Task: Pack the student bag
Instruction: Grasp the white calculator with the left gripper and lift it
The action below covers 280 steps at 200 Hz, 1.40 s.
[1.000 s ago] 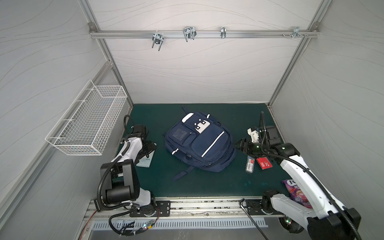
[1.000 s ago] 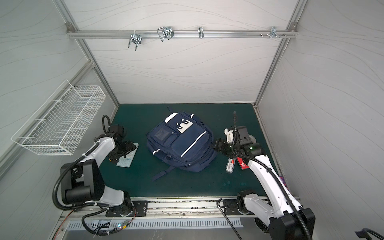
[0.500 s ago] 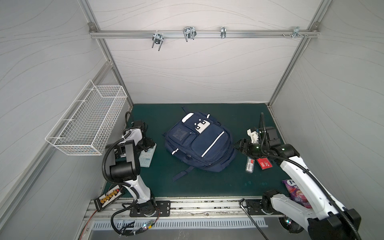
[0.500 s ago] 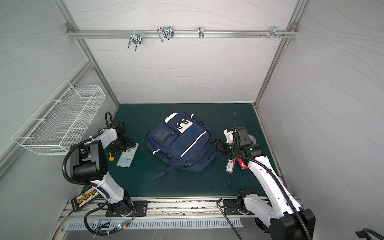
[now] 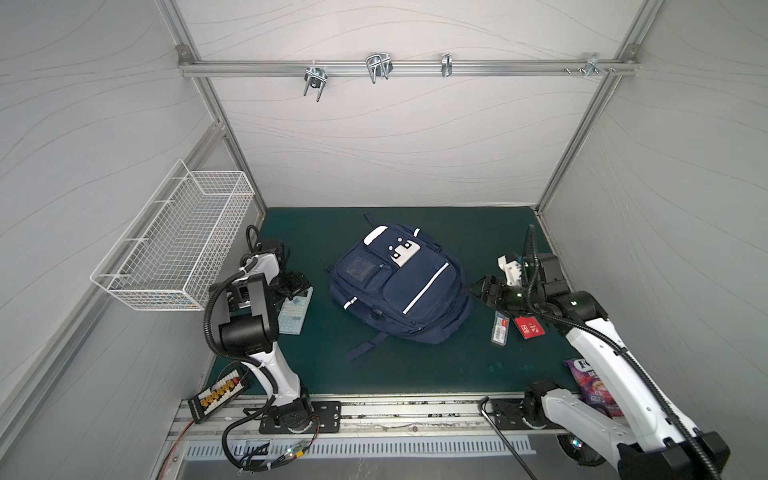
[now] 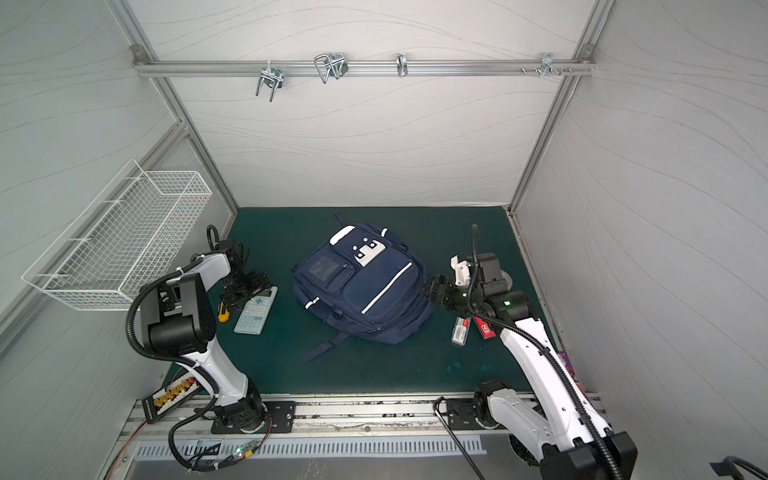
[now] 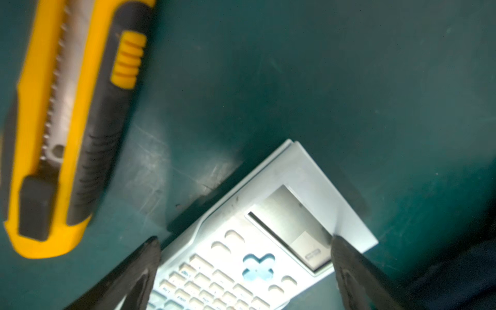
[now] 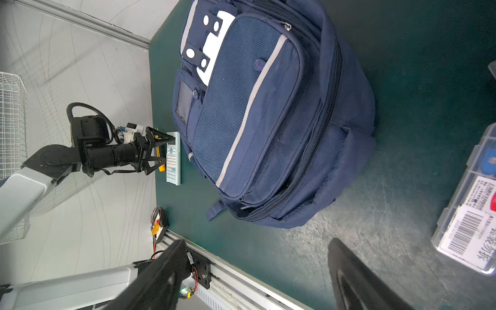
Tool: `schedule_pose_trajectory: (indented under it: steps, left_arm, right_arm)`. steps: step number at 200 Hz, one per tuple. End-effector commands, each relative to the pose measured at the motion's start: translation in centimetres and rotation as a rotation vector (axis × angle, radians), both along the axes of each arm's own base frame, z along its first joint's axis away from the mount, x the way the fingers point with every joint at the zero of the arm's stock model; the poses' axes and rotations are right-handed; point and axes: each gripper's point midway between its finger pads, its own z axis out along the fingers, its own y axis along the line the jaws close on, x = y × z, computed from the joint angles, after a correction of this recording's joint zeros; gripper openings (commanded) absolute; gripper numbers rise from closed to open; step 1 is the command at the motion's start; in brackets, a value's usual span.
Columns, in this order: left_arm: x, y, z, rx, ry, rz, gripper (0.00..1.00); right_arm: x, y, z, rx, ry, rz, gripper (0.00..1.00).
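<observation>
The student bag (image 5: 399, 286) (image 6: 361, 286) (image 8: 268, 120), a navy backpack with white stripes and a dotted white patch, lies flat mid-mat in both top views. My left gripper (image 5: 297, 286) (image 6: 253, 286) (image 7: 244, 240) is open and hangs low over the display end of a pale blue calculator (image 5: 293, 316) (image 7: 236, 271), one finger to each side of it. My right gripper (image 5: 482, 286) (image 6: 434, 286) (image 8: 257, 243) is open and empty, just off the bag's right side above bare mat.
A yellow utility knife (image 6: 223, 312) (image 7: 67, 120) lies beside the calculator. A clear barcoded box (image 5: 500, 331) (image 8: 472, 214) and a red pack (image 5: 528, 328) lie under the right arm. A purple snack bag (image 5: 592, 384) sits front right. A wire basket (image 5: 178, 245) hangs on the left wall.
The left arm has reared up at the elbow while its gripper stayed over the calculator's end. The right gripper's jaws have spread a little wider.
</observation>
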Motion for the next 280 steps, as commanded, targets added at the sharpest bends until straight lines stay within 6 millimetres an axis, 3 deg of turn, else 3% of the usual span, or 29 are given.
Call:
schedule_pose_trajectory:
  steps: [1, 40, 80, 110, 139, 188, 228, 245, 256, 280]
  left_arm:
    - [-2.6, -2.1, -0.3, -0.084, 0.071, 0.004, 0.99]
    - [-2.7, -4.3, 0.4, -0.174, 0.053, 0.006, 0.99]
    - [-4.1, -5.7, 0.9, -0.057, 0.122, -0.107, 0.99]
    - [-5.2, -6.0, 1.1, 0.035, 0.182, -0.194, 0.99]
    - [-6.2, -5.9, 0.0, 0.050, 0.229, -0.200, 0.99]
    - [-4.8, -5.9, -1.4, 0.038, 0.256, -0.226, 0.99]
    - [-5.6, -6.3, -1.5, 0.021, 0.280, -0.225, 0.96]
    - [-6.5, -6.4, -1.8, 0.013, 0.297, -0.226, 0.90]
    - [-7.0, -6.5, -1.8, 0.014, 0.303, -0.220, 0.89]
    - [-7.8, -6.5, -2.0, 0.019, 0.301, -0.203, 0.85]
  right_arm:
    - [0.1, 0.0, 0.6, 0.014, -0.015, -0.005, 0.85]
    - [0.4, 0.4, 0.0, 0.031, -0.007, 0.006, 0.85]
    - [0.6, 0.4, -0.3, 0.044, -0.008, 0.012, 0.87]
    - [0.7, 0.3, -0.4, 0.047, -0.011, 0.018, 0.89]
    - [0.9, 0.4, -0.3, 0.058, -0.013, 0.023, 0.91]
    - [1.0, 0.5, 0.1, 0.069, -0.012, 0.026, 0.90]
    - [0.8, 0.1, 0.2, 0.059, -0.017, 0.012, 0.89]
    - [1.0, -0.6, -0.3, 0.022, 0.011, -0.028, 0.89]
    - [1.2, -1.4, -0.8, -0.028, 0.040, -0.071, 0.99]
    - [1.4, -3.6, -2.6, -0.145, 0.157, -0.200, 0.99]
